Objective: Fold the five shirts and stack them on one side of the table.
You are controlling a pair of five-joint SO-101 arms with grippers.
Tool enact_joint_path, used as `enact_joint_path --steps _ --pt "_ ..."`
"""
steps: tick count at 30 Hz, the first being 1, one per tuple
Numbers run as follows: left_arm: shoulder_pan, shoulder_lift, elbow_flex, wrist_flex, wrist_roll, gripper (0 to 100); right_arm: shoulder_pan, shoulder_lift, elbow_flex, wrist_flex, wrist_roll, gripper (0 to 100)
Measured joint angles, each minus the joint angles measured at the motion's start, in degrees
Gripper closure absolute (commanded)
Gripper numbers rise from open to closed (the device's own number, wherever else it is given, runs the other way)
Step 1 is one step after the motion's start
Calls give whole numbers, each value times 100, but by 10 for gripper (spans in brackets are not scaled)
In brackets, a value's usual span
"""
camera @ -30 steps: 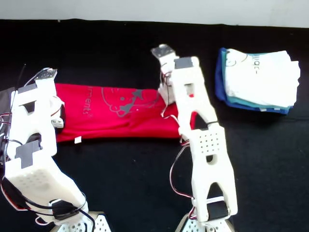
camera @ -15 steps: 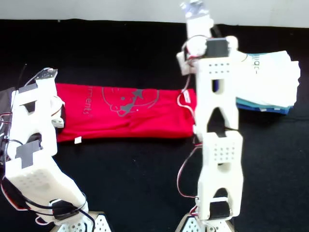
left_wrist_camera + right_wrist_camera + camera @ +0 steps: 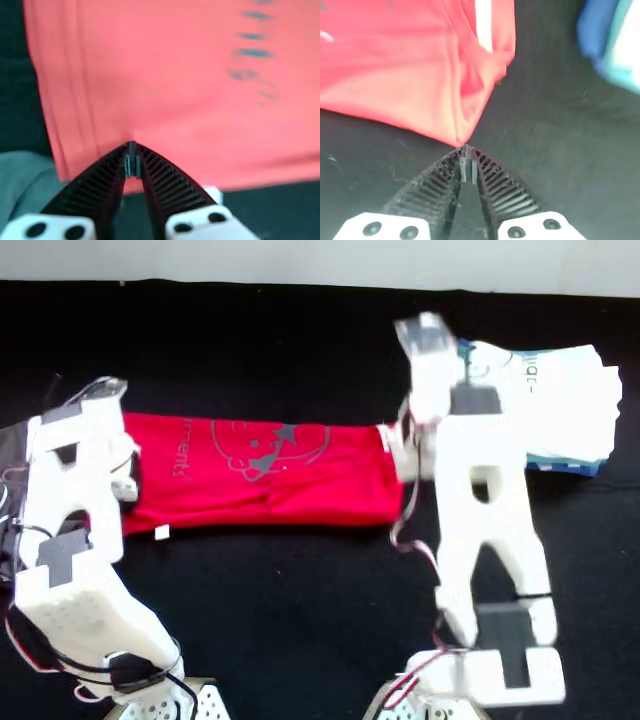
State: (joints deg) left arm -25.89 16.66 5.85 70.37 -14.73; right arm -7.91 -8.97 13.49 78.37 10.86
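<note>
Left gripper (image 3: 131, 157) and right gripper (image 3: 465, 160), fingers together at opposite ends of the red shirt (image 3: 260, 475); soft, limp, so I'd pinch corners.

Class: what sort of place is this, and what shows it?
Likely a robotics lab bench: left arm and right arm at a black table, a red shirt laid flat, a stack of folded shirts beside it.

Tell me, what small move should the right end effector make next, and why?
Probably open the right end effector and pinch the red shirt corner before it: its jaws are shut, tip raised above the shirt's end, and the shirt lies as a long strip, not yet folded across.
</note>
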Motion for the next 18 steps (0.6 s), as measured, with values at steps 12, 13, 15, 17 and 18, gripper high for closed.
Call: enact_joint_path --steps 12,13,15,17,18 --pt "-527 1327 -2163 299 -97 789 1415 -2787 4264 -800 1222 991" --pt "-527 1574 -2365 316 -97 790 1556 -2936 4396 -800 1319 991" --pt "-501 2040 -2743 325 -97 790 1785 -3200 4598 -800 1495 991" --pt "-501 2418 -3077 334 -97 790 1969 -3393 4738 -800 1635 991" --pt "-510 2558 -3244 343 -97 790 2057 -3464 4800 -800 1705 991"
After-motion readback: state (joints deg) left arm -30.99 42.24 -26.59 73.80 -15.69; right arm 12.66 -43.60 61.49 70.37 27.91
